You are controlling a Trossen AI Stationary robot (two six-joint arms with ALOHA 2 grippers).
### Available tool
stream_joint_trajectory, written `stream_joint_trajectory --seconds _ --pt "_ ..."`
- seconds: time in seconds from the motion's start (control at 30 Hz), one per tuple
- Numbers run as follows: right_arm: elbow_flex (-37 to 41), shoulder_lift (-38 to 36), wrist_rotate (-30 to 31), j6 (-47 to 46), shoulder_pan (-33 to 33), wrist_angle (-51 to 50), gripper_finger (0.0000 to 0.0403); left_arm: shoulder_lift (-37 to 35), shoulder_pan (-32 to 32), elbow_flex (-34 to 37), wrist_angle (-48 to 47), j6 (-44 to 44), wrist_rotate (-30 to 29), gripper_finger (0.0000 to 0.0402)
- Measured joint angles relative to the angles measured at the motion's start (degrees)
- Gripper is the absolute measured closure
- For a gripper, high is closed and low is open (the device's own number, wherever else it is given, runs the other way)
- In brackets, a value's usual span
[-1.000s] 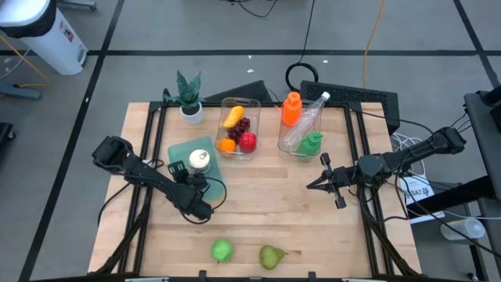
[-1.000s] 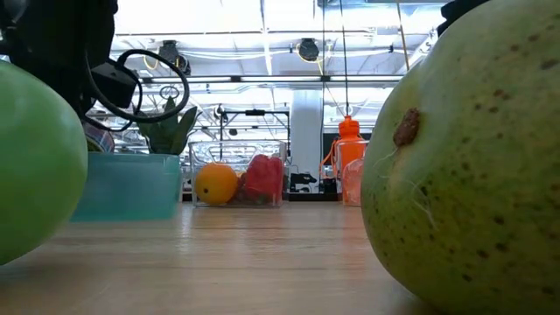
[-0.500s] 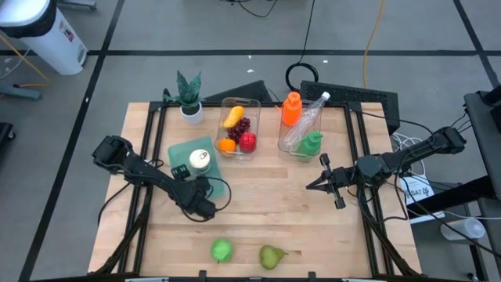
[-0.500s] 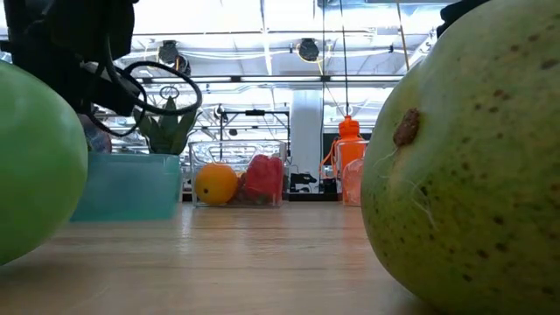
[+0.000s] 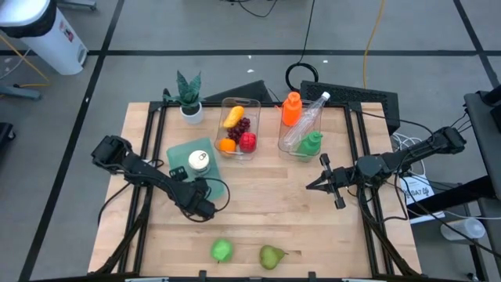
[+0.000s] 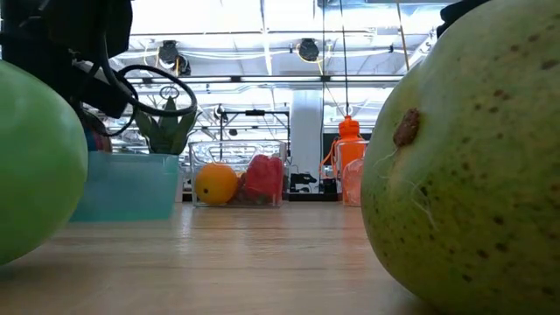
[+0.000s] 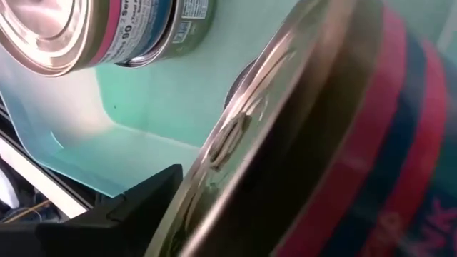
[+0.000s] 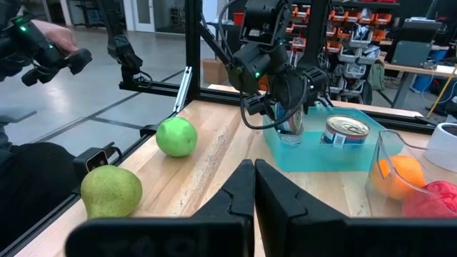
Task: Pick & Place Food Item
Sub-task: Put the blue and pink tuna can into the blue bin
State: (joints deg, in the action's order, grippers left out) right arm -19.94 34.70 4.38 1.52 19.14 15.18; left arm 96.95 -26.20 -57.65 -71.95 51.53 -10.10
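Note:
A teal tray [image 5: 182,153] lies left of the table's centre, with a white-topped can [image 5: 200,159] standing in it. My left gripper [image 8: 289,114] hangs over the tray's near right part, pointing steeply down. It is open, with a second can [image 8: 289,128] between its fingers, standing on the tray floor [image 8: 314,153]. That can [image 7: 321,143] fills the left wrist view. A green apple [image 5: 222,250] and a pear [image 5: 271,255] rest on the wood near the front edge. My right gripper [image 5: 313,184] waits shut and level right of centre, holding nothing. My left gripper stands open around the can's side wall [image 7: 235,143], coming from above at a slant. One dark finger [image 7: 143,207] shows right beside the can's rim. Whether it touches the can I cannot tell. The can's base is in the tray.
A clear bin of fruit [image 5: 239,125] and a clear bin of bottles [image 5: 305,125] stand at the back, with a potted plant [image 5: 189,94] at the back left. A person's hands [image 8: 43,43] hold controllers beyond the table. Bare wood lies between the tray and my right gripper.
My left gripper has stayed over the teal tray but tipped at the wrist. Its fingers have spread apart from the can, which stands in the tray.

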Motion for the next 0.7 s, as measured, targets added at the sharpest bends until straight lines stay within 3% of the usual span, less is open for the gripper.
stream_joint_trajectory --seconds 0.13,0.3,0.57,0.7 --pt "0.00 0.00 0.00 0.00 0.00 -0.04 0.0403 0.04 -1.59 -0.02 -0.16 0.72 -0.35 0.0108" --pt "0.00 0.00 0.00 0.00 0.00 -0.26 0.0403 0.13 -3.27 0.00 -2.57 5.95 -0.54 0.0211" --pt "0.00 0.00 0.02 0.00 0.00 -0.14 0.0403 0.24 -4.80 0.09 -15.28 19.06 -1.60 0.0215" --pt "0.00 0.00 0.02 0.00 0.00 -0.02 0.0403 0.20 -4.67 0.09 -15.18 19.36 -1.95 0.0215"
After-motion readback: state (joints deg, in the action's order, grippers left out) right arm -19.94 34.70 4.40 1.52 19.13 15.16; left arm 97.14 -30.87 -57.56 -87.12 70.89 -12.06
